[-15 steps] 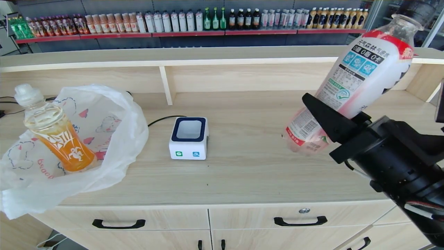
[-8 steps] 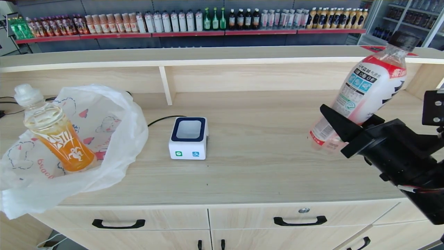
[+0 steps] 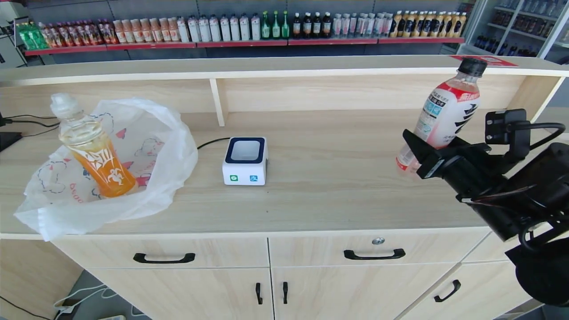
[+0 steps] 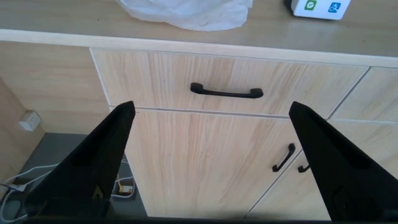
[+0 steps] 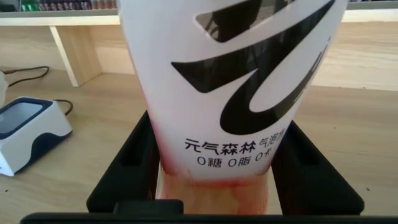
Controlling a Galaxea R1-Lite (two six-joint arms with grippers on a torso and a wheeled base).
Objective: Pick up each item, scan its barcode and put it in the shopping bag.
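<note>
A pink and white drink bottle (image 3: pixel 444 115) with a black cap stands nearly upright over the right part of the counter, with my right gripper (image 3: pixel 420 149) shut on its lower half. In the right wrist view the bottle (image 5: pixel 230 81) sits between the black fingers (image 5: pixel 127 168). The white barcode scanner (image 3: pixel 245 161) with a dark-rimmed window rests mid-counter, left of the bottle. At the far left a translucent shopping bag (image 3: pixel 155 142) holds an orange drink bottle (image 3: pixel 95 151). My left gripper (image 4: pixel 211 109) hangs open below the counter edge, facing the drawers.
The counter (image 3: pixel 329 195) has a raised back ledge with a wooden divider (image 3: pixel 218 106). A black cable (image 3: pixel 209 143) runs from the scanner toward the back. Drawers with black handles (image 4: pixel 226 93) lie under the counter. Shelves of bottles (image 3: pixel 249 26) line the far wall.
The head camera has shifted, so the whole scene sits differently. My right gripper has lowered the pink bottle, and the bottle now stands more upright.
</note>
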